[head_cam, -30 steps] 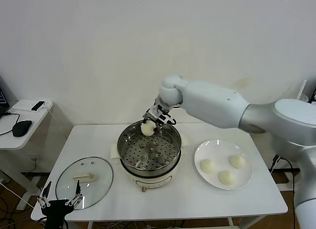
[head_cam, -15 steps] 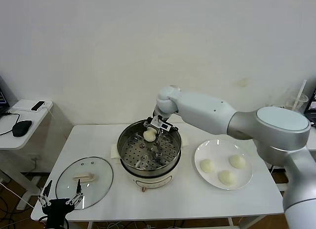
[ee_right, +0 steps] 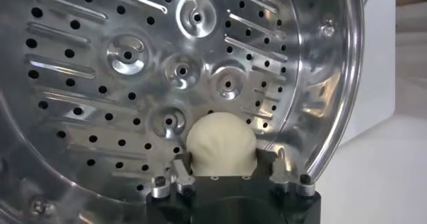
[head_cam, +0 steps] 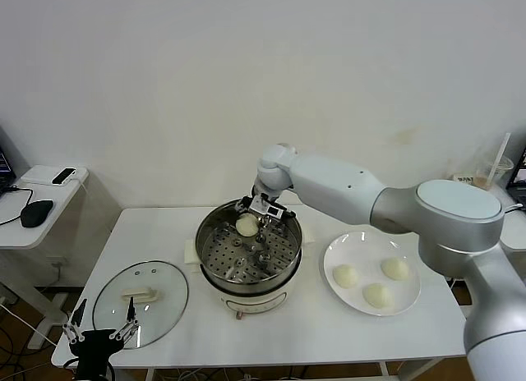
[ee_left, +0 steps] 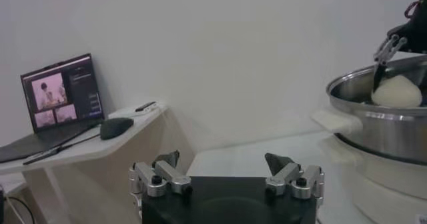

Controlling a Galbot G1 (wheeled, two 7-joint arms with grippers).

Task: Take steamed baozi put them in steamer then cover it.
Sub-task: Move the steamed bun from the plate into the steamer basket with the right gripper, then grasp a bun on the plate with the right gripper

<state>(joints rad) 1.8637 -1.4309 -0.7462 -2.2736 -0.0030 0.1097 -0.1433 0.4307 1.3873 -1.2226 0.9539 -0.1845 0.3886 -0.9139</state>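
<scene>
One steamed baozi [head_cam: 246, 225] [ee_right: 221, 144] lies on the perforated tray at the far side of the steamer [head_cam: 207, 262] [ee_right: 100, 79]. My right gripper [head_cam: 251, 218] [ee_right: 225, 162] reaches down into the pot. Its fingers are spread open and stand close on either side of that bun. Three more baozi [head_cam: 345, 276] [head_cam: 395, 268] [head_cam: 377, 296] lie on the white plate [head_cam: 366, 251] to the right of the pot. The glass cover [head_cam: 140, 303] lies flat on the table at the front left. My left gripper [head_cam: 100, 332] [ee_left: 222, 160] waits open and empty at the table's front left corner, by the cover.
A low side table [head_cam: 41, 202] with a mouse and a laptop [ee_left: 60, 92] stands to the left of the white work table. A white wall closes the back. A cup with a straw [head_cam: 493, 167] shows at the far right.
My right gripper has lowered the baozi from above the steamer's far rim down into the pot and spread its fingers. The left arm has not moved.
</scene>
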